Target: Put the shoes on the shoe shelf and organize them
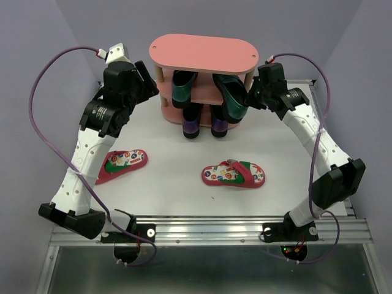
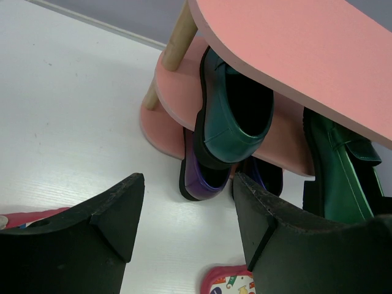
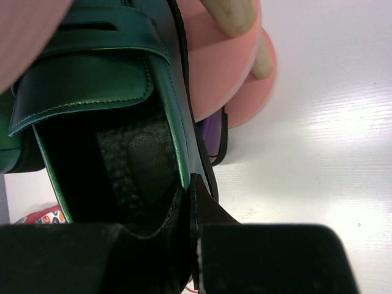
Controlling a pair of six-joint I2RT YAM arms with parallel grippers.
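Overhead view of a white tabletop (image 1: pixel 171 190) with two robot arms. At the far left, the left fingers (image 1: pixel 147 81) hover spread apart and hold nothing, just beside the left end of the shoe shelf (image 1: pixel 202 52). Near the tabletop's left edge lies the left flip-flop (image 1: pixel 122 162), red with a dotted insole, partly under the left arm. The pink three-tier shoe shelf stands at the middle of the far edge. On its middle tier the left dark-green loafer (image 1: pixel 184 89) sits tilted, heel poking out toward the near edge. Two purple loafers (image 1: pixel 192 122) stand side by side on the bottom tier. The right flip-flop (image 1: pixel 234 173) lies on the tabletop nearer the near edge. The right dark-green loafer (image 1: pixel 229 98) rests tilted on the middle tier, and the right fingers (image 3: pixel 193 214) are clamped together on its heel rim
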